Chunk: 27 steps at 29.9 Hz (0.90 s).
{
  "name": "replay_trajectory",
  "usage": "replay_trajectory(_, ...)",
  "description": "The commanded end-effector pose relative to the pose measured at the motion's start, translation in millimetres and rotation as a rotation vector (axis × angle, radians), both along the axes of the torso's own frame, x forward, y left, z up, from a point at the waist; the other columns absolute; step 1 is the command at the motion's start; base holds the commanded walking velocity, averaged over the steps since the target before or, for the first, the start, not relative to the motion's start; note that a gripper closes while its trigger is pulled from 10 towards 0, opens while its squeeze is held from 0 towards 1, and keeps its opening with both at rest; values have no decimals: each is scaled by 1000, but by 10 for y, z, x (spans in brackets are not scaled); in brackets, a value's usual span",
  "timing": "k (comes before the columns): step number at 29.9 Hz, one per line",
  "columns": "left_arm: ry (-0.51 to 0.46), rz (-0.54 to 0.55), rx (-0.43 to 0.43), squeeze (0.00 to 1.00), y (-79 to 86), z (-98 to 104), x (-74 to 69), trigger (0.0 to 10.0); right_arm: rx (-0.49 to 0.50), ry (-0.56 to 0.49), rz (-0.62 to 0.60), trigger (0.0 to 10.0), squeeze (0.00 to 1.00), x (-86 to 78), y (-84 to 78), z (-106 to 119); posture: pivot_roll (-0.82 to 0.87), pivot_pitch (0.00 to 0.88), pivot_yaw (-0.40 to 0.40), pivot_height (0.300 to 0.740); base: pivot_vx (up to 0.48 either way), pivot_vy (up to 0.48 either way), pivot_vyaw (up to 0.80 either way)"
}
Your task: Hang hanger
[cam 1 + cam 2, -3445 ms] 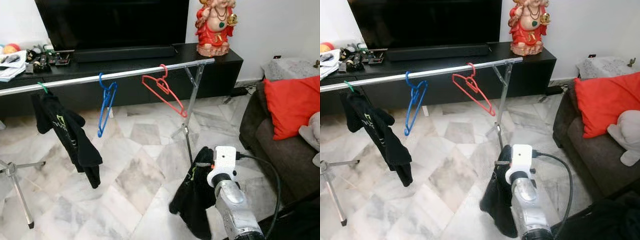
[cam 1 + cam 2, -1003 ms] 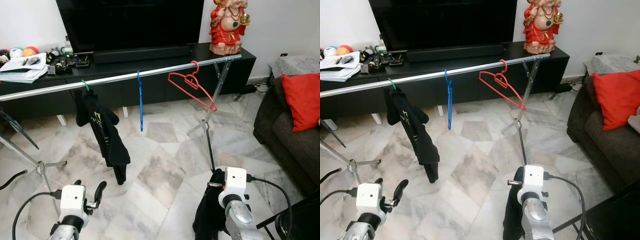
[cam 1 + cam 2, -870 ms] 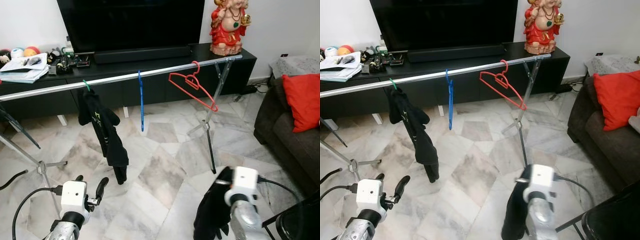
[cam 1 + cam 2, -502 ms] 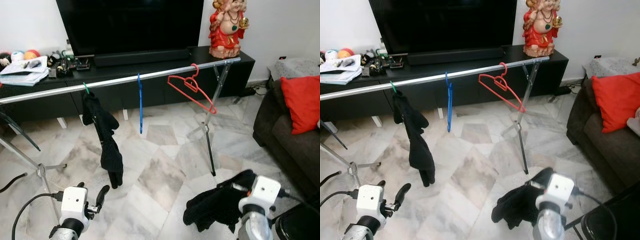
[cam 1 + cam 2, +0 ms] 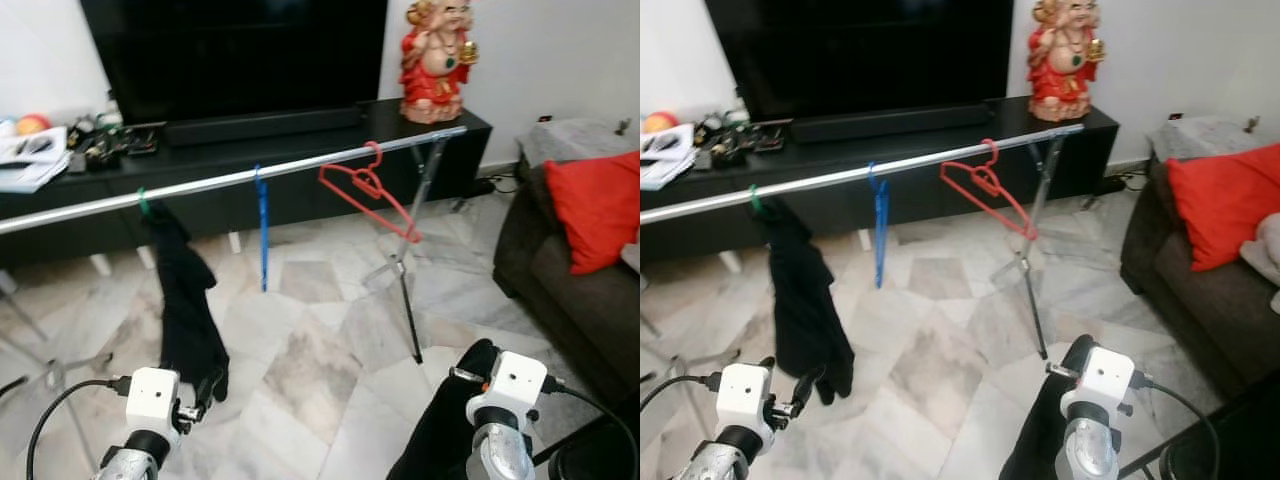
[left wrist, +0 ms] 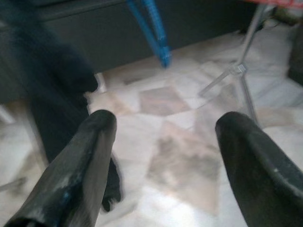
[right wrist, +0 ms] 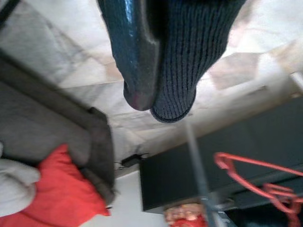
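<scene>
Gripping dark knit garment [image 7: 189, 52], right end effector [image 7: 142, 61] fingers mostly hidden; left end effector [image 6: 163, 156] spread, empty.

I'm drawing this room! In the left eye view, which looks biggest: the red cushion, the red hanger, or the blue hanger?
1. Red cushion, clearly biggest.
2. Red hanger.
3. Blue hanger, seen edge-on, so it looks like a thin strip.

The cushion sits no nearer the camera than the hangers, so it really is the biggest.

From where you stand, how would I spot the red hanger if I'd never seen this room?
Find the long silver rail running in front of the black TV cabinet. Follow it toward the end near the red statue; the red hanger is the last thing on it. It hangs bare and tilted, unlike the blue hanger and the black garment.
</scene>
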<state>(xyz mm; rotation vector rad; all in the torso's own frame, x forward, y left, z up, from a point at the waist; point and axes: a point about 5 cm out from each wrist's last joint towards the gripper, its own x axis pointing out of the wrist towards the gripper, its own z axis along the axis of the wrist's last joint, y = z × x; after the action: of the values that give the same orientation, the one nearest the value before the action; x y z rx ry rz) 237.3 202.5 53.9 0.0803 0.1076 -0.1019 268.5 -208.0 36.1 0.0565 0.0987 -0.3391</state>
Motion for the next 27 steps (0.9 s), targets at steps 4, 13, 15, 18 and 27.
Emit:
replay_trajectory(4, 34, 1, 15, 0, 53, -25, -43, 10000, 3, -36, 14, 10000, 0, 87, 61, 101, 4, 25, 48, 740, 349, 0, 0)
replay_trajectory(13, 33, -11, 17, 0, 43, -7, -14, 10000, 12, -28, 23, 10000, 0, 118, 78, 110, 9, 44, 45, 740, 360, 0, 0)
replay_trajectory(15, 34, -11, 17, 0, 43, -5, -12, 10000, 13, -26, 23, 10000, 0, 118, 82, 107, 10, 45, 45, 740, 360, 0, 0)
replay_trajectory(18, 34, -12, 16, 0, 44, -1, -5, 10000, 14, -18, 25, 10000, 0, 117, 93, 94, 12, 47, 44, 740, 360, 0, 0)
replay_trajectory(27, 30, -26, 8, 0, 15, 23, 35, 10000, 18, 3, 8, 10000, 0, 78, 69, 43, 13, 60, 41, 740, 360, 0, 0)
